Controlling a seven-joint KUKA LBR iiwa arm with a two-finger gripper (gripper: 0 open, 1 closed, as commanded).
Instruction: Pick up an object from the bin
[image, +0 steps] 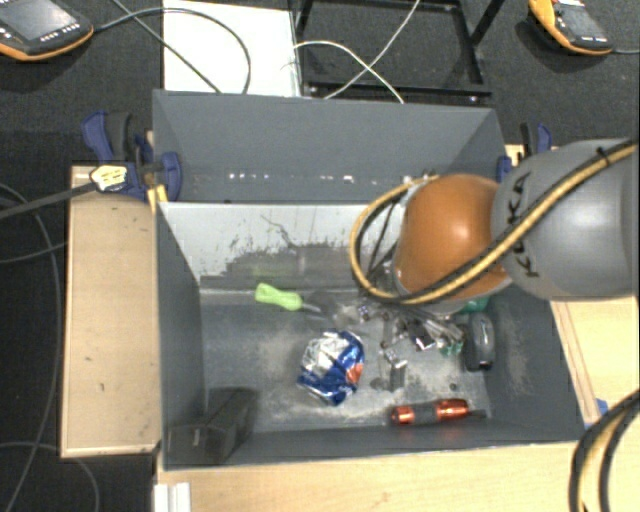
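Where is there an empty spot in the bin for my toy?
The bare floor at the view's left, between the green-handled tool, the black block and the crumpled blue wrapper. Crowded at right, round the gripper, copper cylinder and grey thing.

Arm reaching in from the right, gripper pointing down.
The grey arm (585, 225) is stretching leftward from the right edge. An orange wrist cover (445, 235) is capping its end, and black-and-yellow cables (372, 250) are looping round the cover's left side. Beneath it the gripper (398, 362) is hanging low, right of centre, toward the near side.
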